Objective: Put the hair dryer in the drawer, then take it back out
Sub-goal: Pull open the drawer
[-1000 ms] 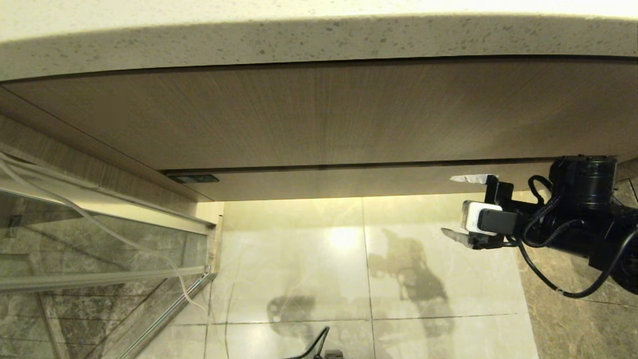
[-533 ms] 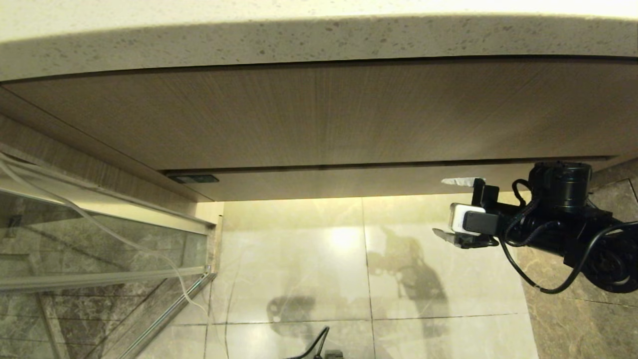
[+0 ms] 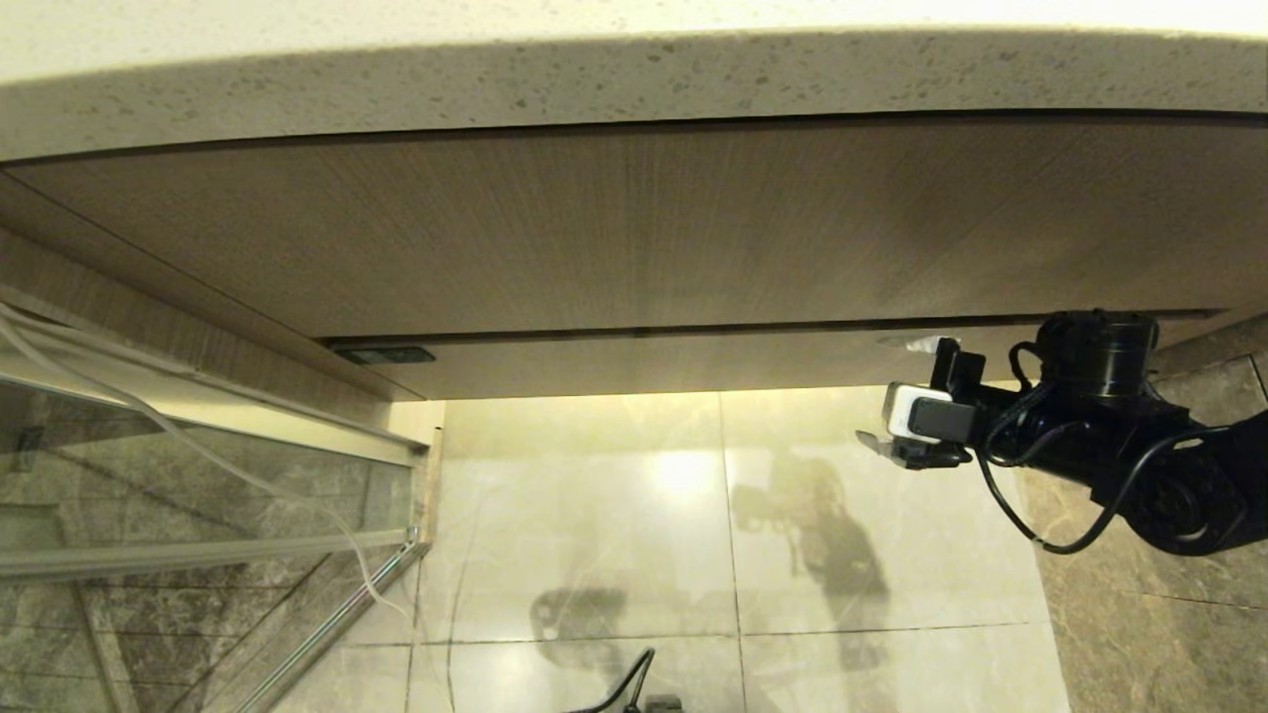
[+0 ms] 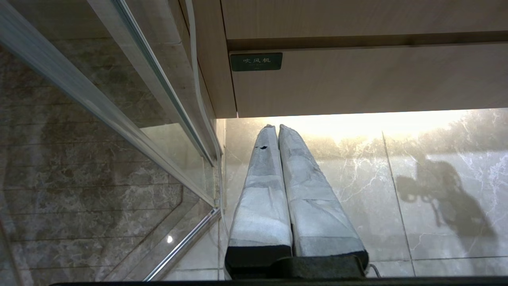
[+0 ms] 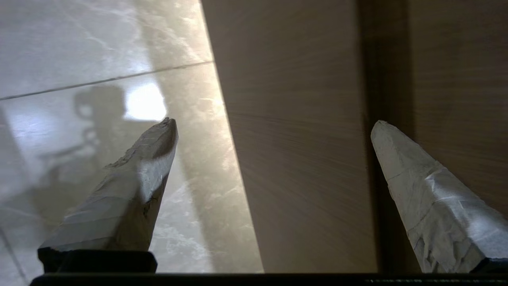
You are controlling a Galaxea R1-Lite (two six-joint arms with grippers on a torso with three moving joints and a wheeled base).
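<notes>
Straddling the shut drawer (image 3: 693,361) front at its right end, the wide-open right pincer (image 3: 897,396) may slip off this handleless edge; the left pincer (image 4: 278,127) is closed, empty.

The pale speckled stone worktop (image 3: 634,74) looks matt and finely grained. The narrow light wood-grain drawer front (image 3: 654,361) is smooth with a low sheen. The glossy cream marble floor tiles (image 3: 594,515) mirror the light. The right claw (image 5: 274,127) has fingers (image 5: 131,186) wrapped in rough, creased grey tape.
</notes>
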